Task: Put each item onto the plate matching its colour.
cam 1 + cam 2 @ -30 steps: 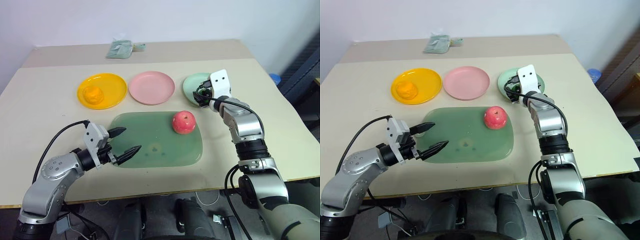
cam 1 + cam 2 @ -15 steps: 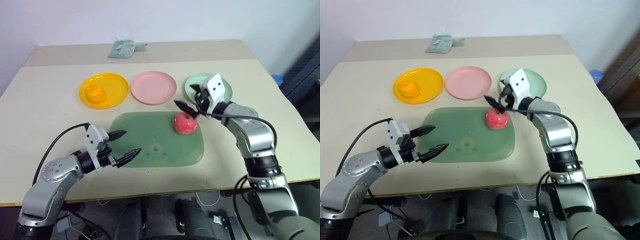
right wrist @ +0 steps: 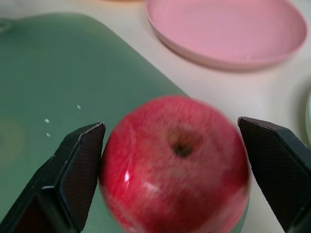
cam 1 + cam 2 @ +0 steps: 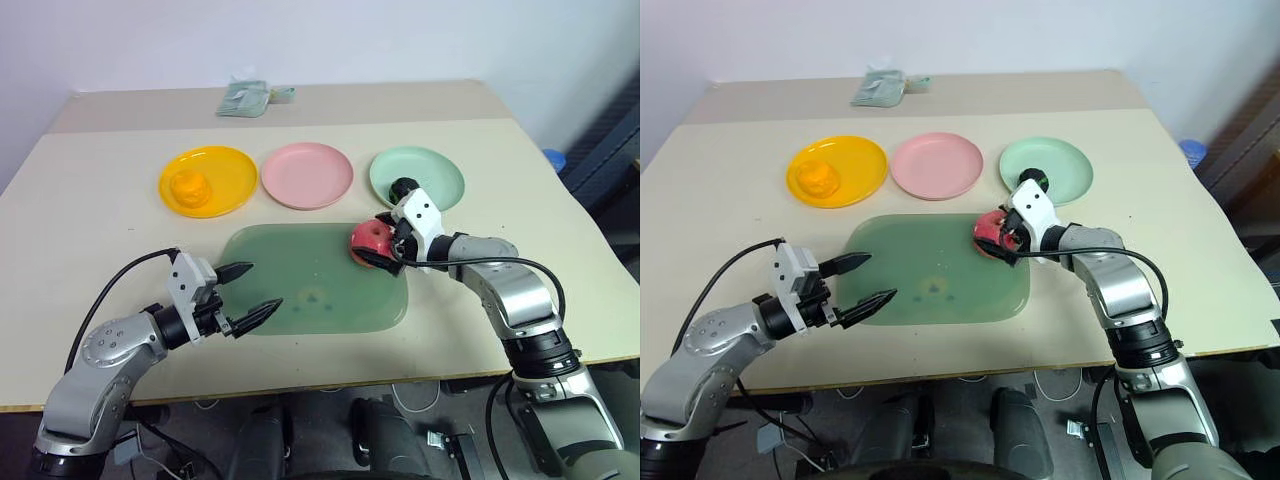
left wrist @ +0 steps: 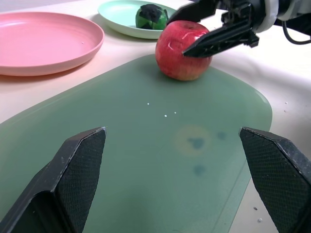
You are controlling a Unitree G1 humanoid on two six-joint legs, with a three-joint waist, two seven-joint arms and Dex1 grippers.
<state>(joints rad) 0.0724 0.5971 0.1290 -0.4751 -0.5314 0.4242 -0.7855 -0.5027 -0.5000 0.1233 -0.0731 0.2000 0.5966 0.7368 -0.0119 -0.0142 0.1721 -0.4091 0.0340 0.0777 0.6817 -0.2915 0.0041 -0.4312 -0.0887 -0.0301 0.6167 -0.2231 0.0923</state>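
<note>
Fingers of my right gripper (image 3: pixel 170 160) stood on both sides of the red apple (image 4: pixel 368 241) on the green mat (image 4: pixel 300 290), not clenched yet; my left gripper (image 4: pixel 248 290) was spread, empty.

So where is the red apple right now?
The glossy red toy apple sits on the flat green mat's far right corner, between the right tool's open fingers, just before the pink plastic plate.
</note>
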